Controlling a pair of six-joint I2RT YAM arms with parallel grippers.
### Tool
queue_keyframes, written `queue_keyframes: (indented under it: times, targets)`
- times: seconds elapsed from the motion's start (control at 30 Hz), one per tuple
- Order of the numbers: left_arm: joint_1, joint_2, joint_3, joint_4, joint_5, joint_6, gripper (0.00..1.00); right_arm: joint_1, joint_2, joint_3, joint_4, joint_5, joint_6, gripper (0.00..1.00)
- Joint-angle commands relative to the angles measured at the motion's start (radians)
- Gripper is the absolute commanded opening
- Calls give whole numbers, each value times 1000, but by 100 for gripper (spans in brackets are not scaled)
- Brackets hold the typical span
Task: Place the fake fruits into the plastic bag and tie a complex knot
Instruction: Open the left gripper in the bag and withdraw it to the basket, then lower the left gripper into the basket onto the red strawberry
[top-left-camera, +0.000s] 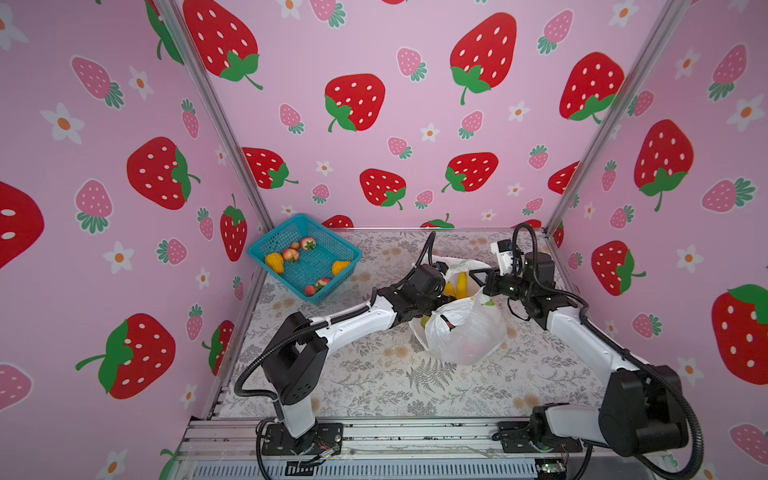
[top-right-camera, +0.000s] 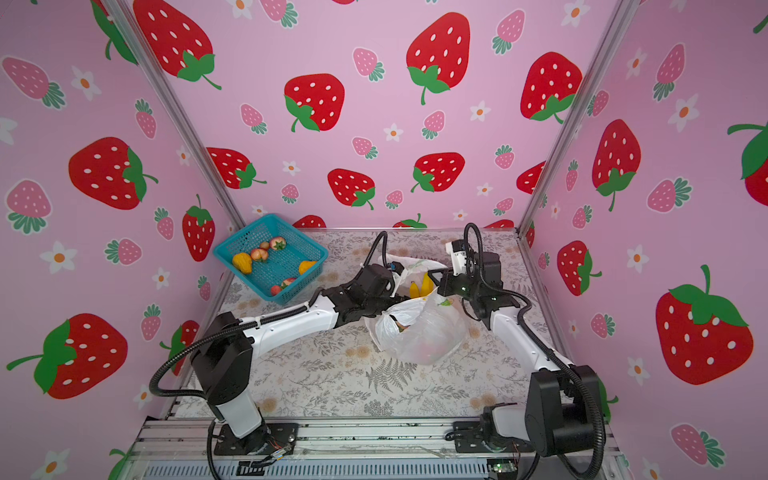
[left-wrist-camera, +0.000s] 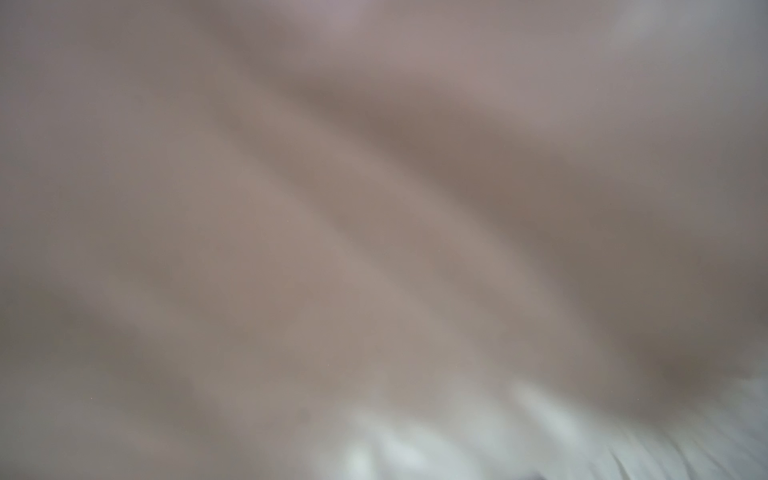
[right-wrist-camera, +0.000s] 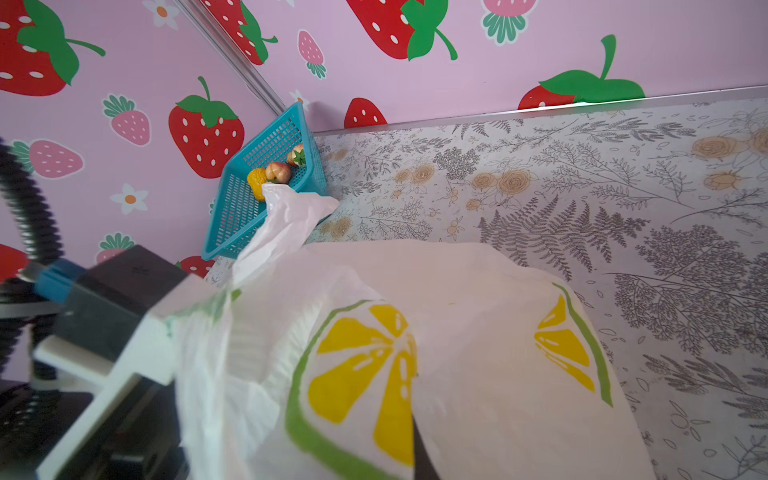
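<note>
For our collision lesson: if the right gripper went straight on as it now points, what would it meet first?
Probably the thin white lemon-printed plastic bag, whose film lies across the right gripper; depth beyond is unclear.

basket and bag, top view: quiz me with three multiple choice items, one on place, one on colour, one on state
1. Where does the basket stand?
A. far left corner of the table
B. near right corner
C. middle of the table

2. What colour is the basket?
A. red
B. teal
C. white

3. How is the bag?
A. knotted shut
B. folded flat and empty
C. mouth open, bananas showing inside

Answers:
1 A, it sits by the walls at the far left in both top views.
2 B, its mesh is teal in both top views and the right wrist view.
3 C, the mouth gapes and yellow bananas show in it.
</note>
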Motion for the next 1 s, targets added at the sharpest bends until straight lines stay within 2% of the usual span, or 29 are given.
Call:
queue_keyframes:
  times: [0.0,0.27,0.5,0.6,0.73,0.83,0.97]
  targets:
    - [6,-39,-10,17,-8,35,70,5,-2,14,10,-4,-1,10]
    - [23,-93,-22,0,47,39,71,3,0,9,7,4,-8,10]
    - [113,-281,-109,19,151,37,66,3,2,5,4,9,-16,10]
    - [197,-398,-149,-14,92,17,65,4,8,3,12,8,-16,10]
    - [359,-498,-151,-157,-144,-10,65,3,17,3,20,0,-19,10]
    - [527,-488,-138,-230,-212,-30,65,4,17,0,35,-4,-20,10]
    - [740,-381,-92,-299,-218,-40,66,3,18,1,33,-6,-33,10]
